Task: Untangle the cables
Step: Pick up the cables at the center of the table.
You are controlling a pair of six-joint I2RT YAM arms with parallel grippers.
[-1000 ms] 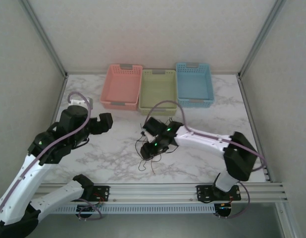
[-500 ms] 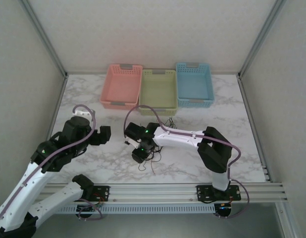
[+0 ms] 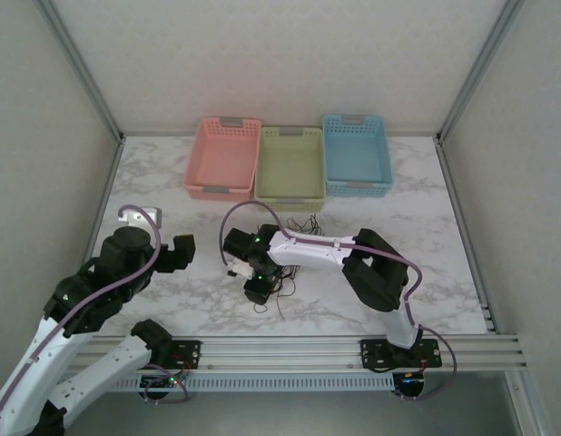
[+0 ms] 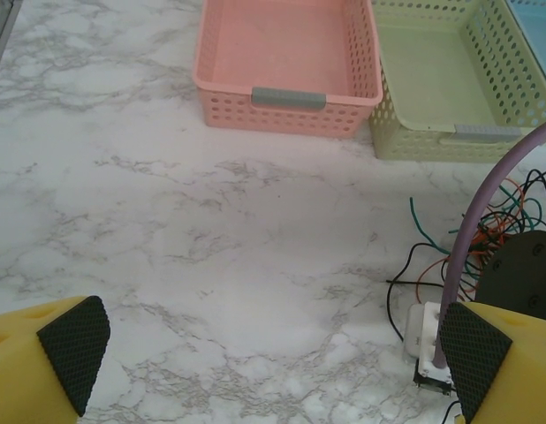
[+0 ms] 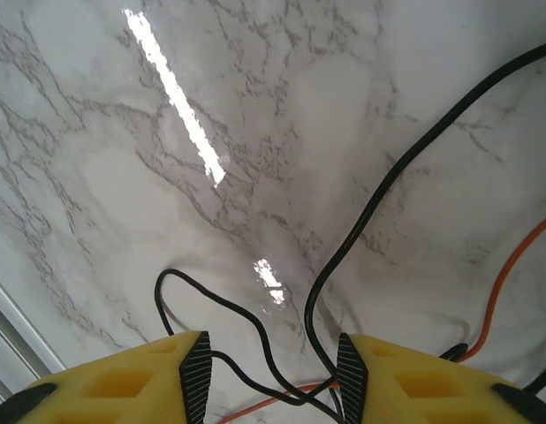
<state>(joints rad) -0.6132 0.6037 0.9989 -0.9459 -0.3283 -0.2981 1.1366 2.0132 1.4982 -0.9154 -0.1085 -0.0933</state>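
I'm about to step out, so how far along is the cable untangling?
Done: nothing; pink basket and green basket look empty. In hand: right gripper, jaws apart, straddles black cable and orange cable. Left gripper hovers open. Remaining: the whole tangle.

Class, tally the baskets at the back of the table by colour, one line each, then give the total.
Pink basket: 1
Green basket: 1
Blue basket: 1
Total: 3
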